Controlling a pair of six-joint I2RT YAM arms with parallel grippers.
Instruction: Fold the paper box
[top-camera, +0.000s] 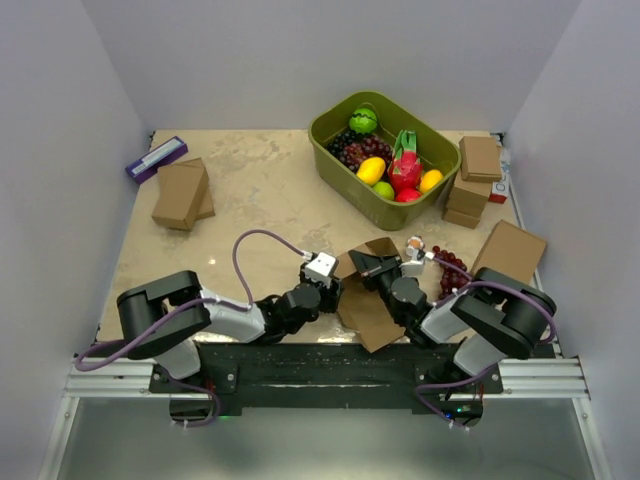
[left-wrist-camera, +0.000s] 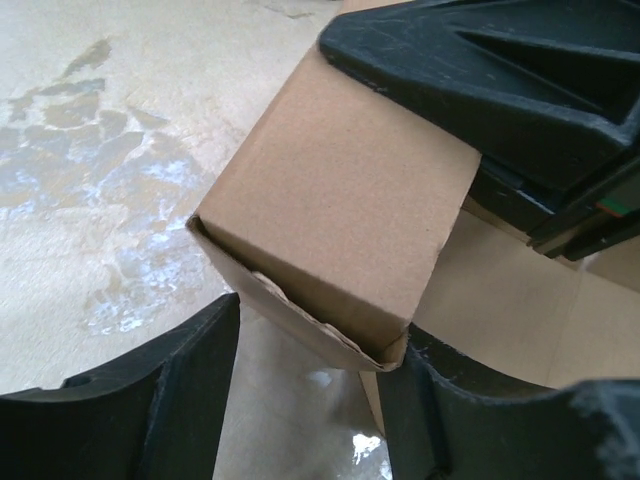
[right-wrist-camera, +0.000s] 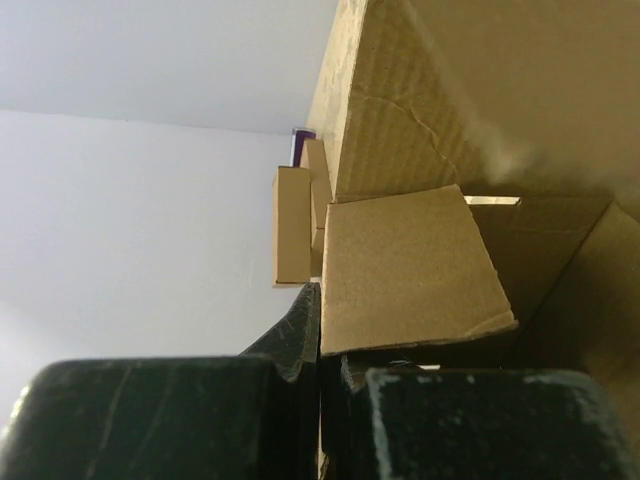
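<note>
- Overhead, the paper box (top-camera: 372, 305) lay half-folded at the near middle of the desk (top-camera: 270, 190), between the two arms; the left fingers (top-camera: 333, 292) met its left edge and the right fingers (top-camera: 375, 266) its far part; how far either pair was open was too small to tell from up there.
- Farther back stood a green bin (top-camera: 385, 212) holding fruit; a left stack of brown boxes (top-camera: 182, 193) sat beside a purple packet (top-camera: 155, 158); a right stack of brown boxes (top-camera: 475, 180) stood near the bin, with a larger flat box (top-camera: 510, 250) in front of it; dark grapes (top-camera: 450, 268) lay loose near the right arm.
- From the left wrist, a folded corner of the paper box (left-wrist-camera: 340, 220) sat between the left fingers (left-wrist-camera: 150, 400), which stood wide apart and clamped nothing; one finger was just beside that corner; the right fingers (left-wrist-camera: 480, 70) bore on the box's upper edge.
- From the right wrist, the right fingers (right-wrist-camera: 150, 420) were drawn together to a thin slit with a wall of the paper box (right-wrist-camera: 410, 270) pinched in it; the left stack of brown boxes (right-wrist-camera: 290, 225) showed beyond.
</note>
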